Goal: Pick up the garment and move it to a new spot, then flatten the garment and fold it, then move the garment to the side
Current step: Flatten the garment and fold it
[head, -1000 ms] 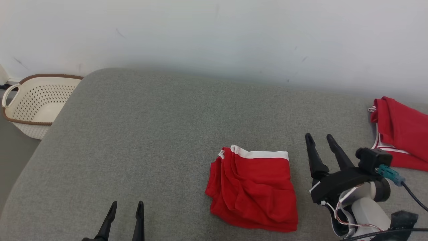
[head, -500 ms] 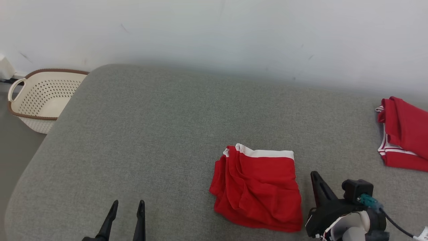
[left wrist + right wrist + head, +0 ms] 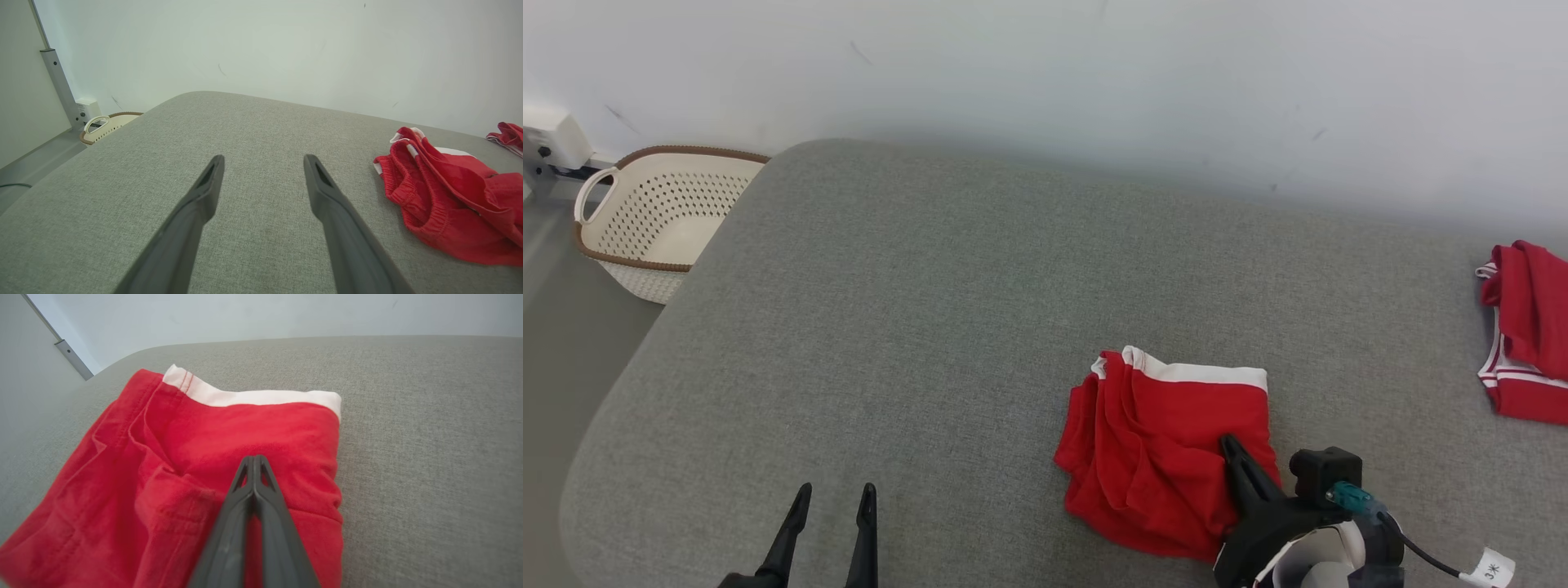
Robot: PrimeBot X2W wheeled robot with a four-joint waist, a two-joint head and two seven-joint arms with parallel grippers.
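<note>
Right gripper (image 3: 253, 457) tips together, low over garment (image 3: 1168, 441); left gripper (image 3: 835, 488) spread, well left of garment. Garment on bench (image 3: 931, 327), seemingly folded already; shifting aside not yet done.

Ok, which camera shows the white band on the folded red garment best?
Right wrist view: the white band runs close and unobstructed along the far edge of the garment. Head view shows it whole but small. Left wrist view catches slivers, side-on behind red folds.

A bare laundry corner: grey padded surface (image 3: 931, 327), scuffed white wall (image 3: 1045, 73), perforated laundry basket (image 3: 645, 279).
</note>
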